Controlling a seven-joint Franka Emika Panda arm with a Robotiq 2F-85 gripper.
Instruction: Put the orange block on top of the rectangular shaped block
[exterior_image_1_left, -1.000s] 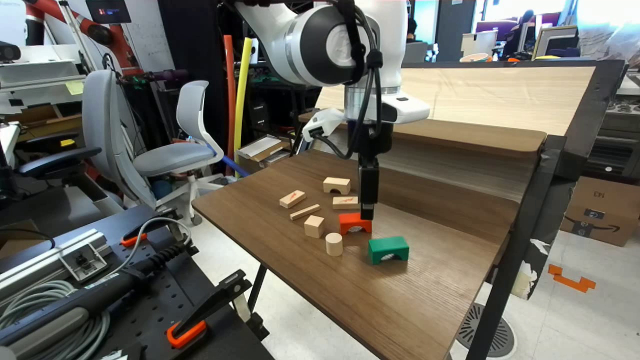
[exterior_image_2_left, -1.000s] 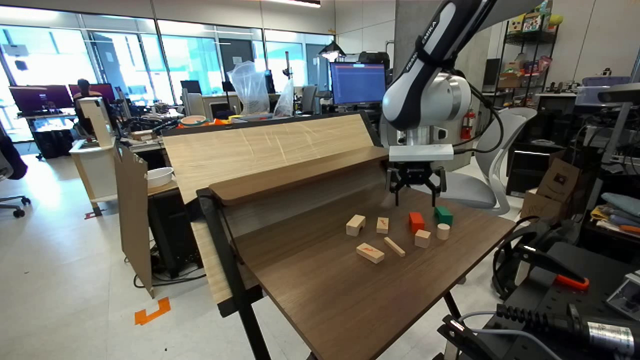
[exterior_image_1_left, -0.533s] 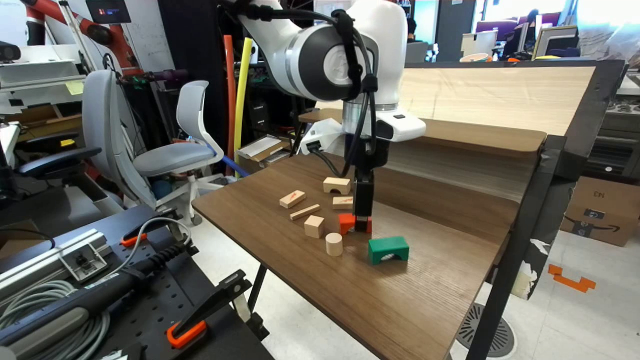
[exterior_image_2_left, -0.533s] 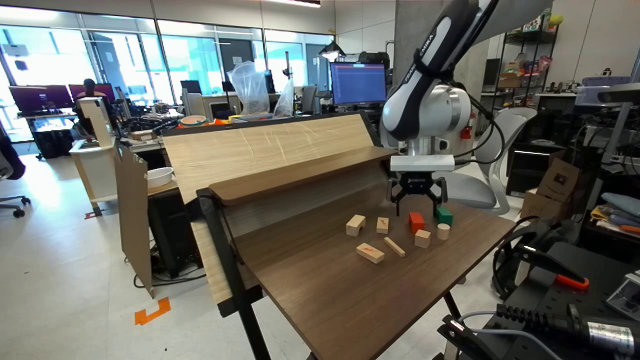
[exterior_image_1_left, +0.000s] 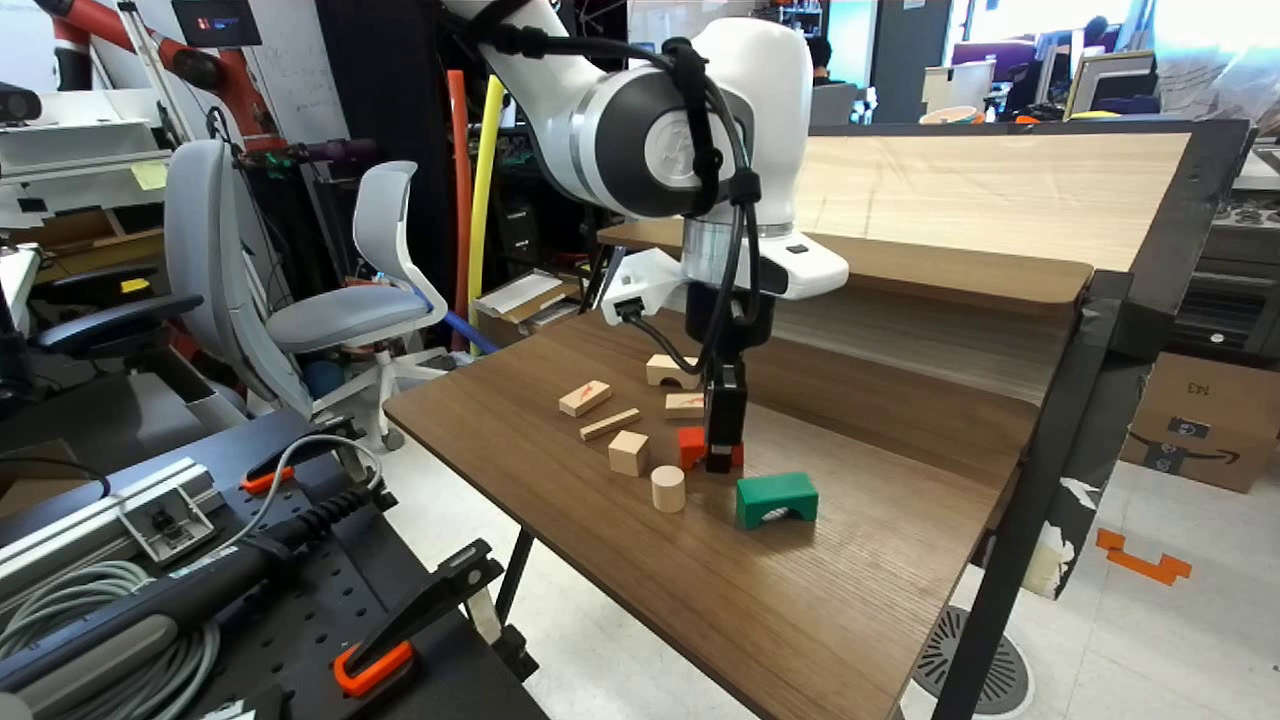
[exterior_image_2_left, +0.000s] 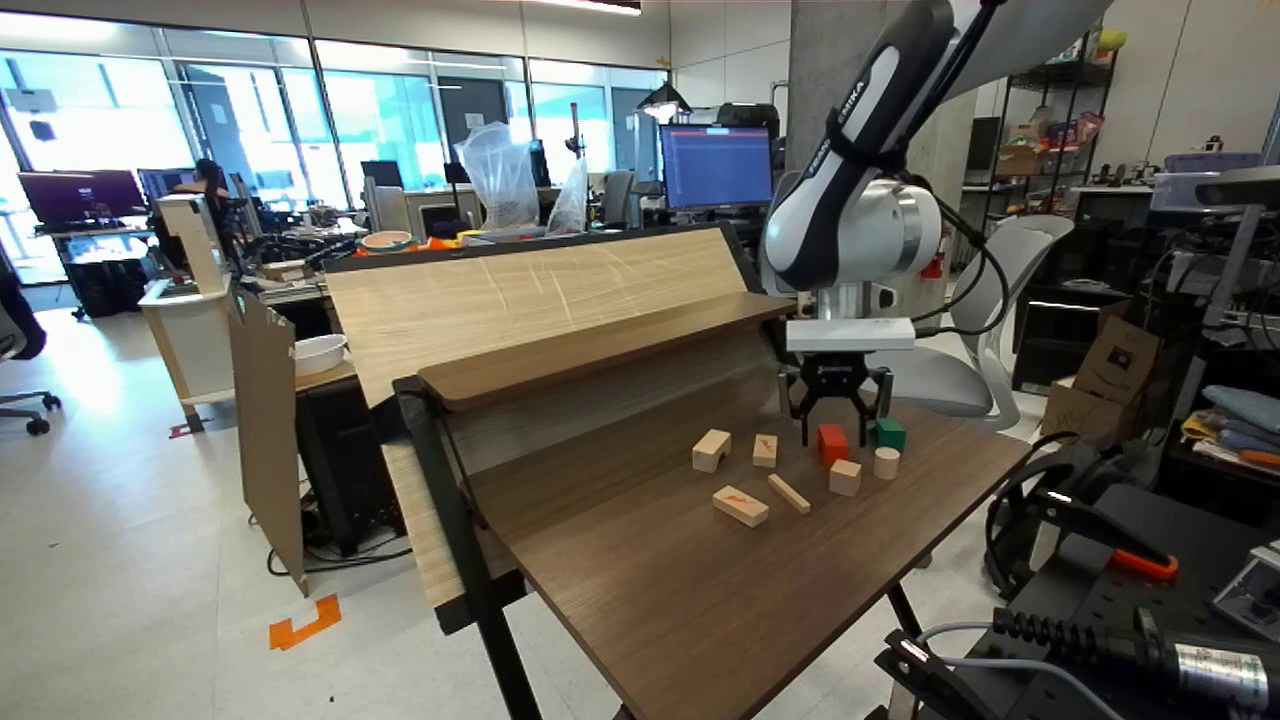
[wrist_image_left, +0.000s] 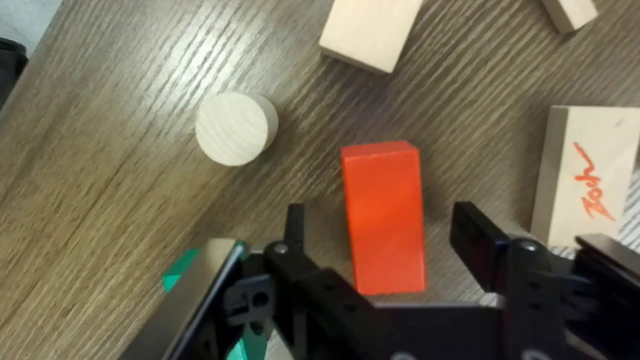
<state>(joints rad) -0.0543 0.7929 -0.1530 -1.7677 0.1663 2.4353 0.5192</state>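
Observation:
The orange block (exterior_image_1_left: 690, 445) is an orange-red arched block standing on the table; it also shows in an exterior view (exterior_image_2_left: 832, 445) and in the wrist view (wrist_image_left: 384, 220). My gripper (wrist_image_left: 378, 212) is open, with one finger on each side of the orange block and a gap on both sides. In both exterior views the gripper (exterior_image_1_left: 722, 460) (exterior_image_2_left: 834, 438) is low at the block. Two flat oblong pale wood blocks with red marks fit the rectangular block: one farther off (exterior_image_1_left: 585, 398) (exterior_image_2_left: 741, 506), one beside the orange block (exterior_image_1_left: 685, 405) (exterior_image_2_left: 765, 450) (wrist_image_left: 590, 170). I cannot tell which is meant.
A green arched block (exterior_image_1_left: 777, 498) (exterior_image_2_left: 888, 433), a wood cylinder (exterior_image_1_left: 668, 489) (wrist_image_left: 232, 129) and a wood cube (exterior_image_1_left: 629, 453) (wrist_image_left: 370, 32) stand close by. A thin stick (exterior_image_1_left: 610, 424) and a wood arch (exterior_image_1_left: 672, 370) lie farther off. A raised shelf (exterior_image_1_left: 950, 268) borders the table.
My open gripper has moved down from above the orange block until its fingers are at the block's sides. The blocks have not moved.

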